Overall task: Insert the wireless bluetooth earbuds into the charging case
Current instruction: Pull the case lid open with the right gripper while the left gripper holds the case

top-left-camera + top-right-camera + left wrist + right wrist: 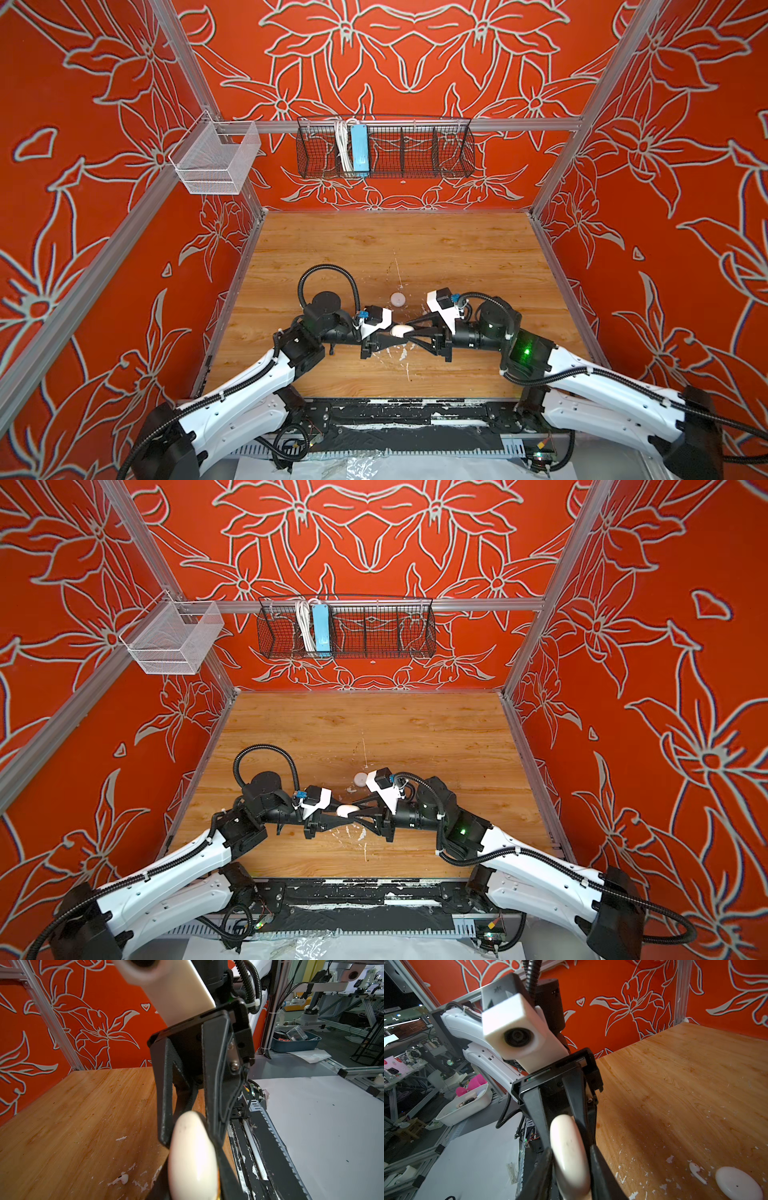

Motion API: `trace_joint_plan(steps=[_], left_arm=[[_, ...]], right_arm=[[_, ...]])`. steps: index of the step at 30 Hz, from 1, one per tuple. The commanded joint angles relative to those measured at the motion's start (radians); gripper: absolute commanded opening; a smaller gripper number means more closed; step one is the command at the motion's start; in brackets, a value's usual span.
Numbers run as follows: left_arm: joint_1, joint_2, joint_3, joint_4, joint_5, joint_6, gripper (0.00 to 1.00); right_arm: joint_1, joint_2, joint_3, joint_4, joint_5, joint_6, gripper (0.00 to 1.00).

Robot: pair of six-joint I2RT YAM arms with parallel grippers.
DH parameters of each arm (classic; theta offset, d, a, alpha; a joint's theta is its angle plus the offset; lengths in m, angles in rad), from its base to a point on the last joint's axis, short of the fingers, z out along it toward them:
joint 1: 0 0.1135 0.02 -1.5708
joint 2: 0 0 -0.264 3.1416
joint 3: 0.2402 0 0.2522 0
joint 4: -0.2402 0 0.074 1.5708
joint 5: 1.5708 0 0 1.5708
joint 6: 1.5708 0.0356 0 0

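The charging case (401,331) is a white, egg-shaped shell held in the air over the front middle of the table, between the two arms. My left gripper (405,335) is shut on it from the left, and the case (193,1167) fills its jaws. My right gripper (409,333) comes from the right, its fingers either side of the same case (569,1167) and pressed to it. One of the earbuds (695,1171), tiny and white with a short stem, lies on the wood. An earbud (121,1180) also shows among paint flecks.
A second small white rounded case (397,298) lies on the wooden table (478,257) just behind the grippers, beside the earbud. White paint flecks dot the wood. On the back wall hangs a black wire basket (386,147), and on the left wall a white mesh basket (216,158).
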Motion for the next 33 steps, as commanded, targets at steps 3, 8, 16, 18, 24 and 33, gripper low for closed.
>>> trace_joint_plan(steps=[3,8,16,18,24,33], left_arm=[[-0.010,-0.009,0.022,0.035,0.026,0.005,0.00],[-0.010,-0.010,0.023,0.034,0.022,0.003,0.00],[-0.010,-0.010,0.019,0.045,-0.008,-0.019,0.19],[-0.010,-0.010,0.009,0.062,-0.029,-0.033,0.27],[-0.010,-0.008,0.004,0.076,-0.038,-0.048,0.38],[-0.010,-0.004,-0.001,0.106,-0.026,-0.079,0.48]], right_arm=[[0.000,0.015,-0.007,0.020,-0.015,0.011,0.30],[0.001,0.024,-0.005,0.024,-0.014,0.012,0.29],[0.002,0.031,-0.013,0.051,-0.006,0.024,0.18],[0.002,0.015,-0.034,0.084,0.025,0.043,0.17],[0.002,-0.026,-0.096,0.197,0.099,0.094,0.16],[0.006,0.035,-0.079,0.281,0.028,0.127,0.06]])
